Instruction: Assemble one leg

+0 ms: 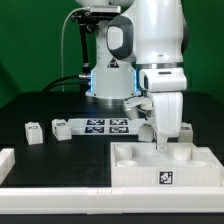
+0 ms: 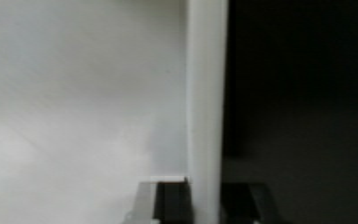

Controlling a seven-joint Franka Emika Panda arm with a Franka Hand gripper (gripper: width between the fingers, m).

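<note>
**Leg position.** The leg (image 1: 60, 127) lies on the dark table (image 1: 70, 145) towards the exterior view's left, just beside the left end of the marker board (image 1: 105, 125). It shows a black-and-white tag on its top face. A second leg (image 1: 35, 131), alike in shape, lies a little further to the left, apart from the first. Neither is touched by anything.

**Leg relative to pincer.** The gripper (image 1: 162, 144) is well apart from both legs, towards the exterior view's right. The marker board lies between the leg and the gripper. The gripper holds no leg.

**Pincer state.** The gripper points straight down into the tray (image 1: 140, 174), the large white square part at the near right, and reaches it at its far side. In the wrist view the two dark fingers (image 2: 169, 205) stand close together on either side of a narrow upright white wall of the tray (image 2: 208, 90), with no gap visible. The gripper (image 2: 208, 205) is therefore closed on that wall. To one side of the wall the surface is pale; to the other it is dark.

**Surroundings.** A long white rail (image 1: 50, 172) lies along the near left of the table, left of the tray. The arm (image 1: 160, 50) rises above the gripper.
</note>
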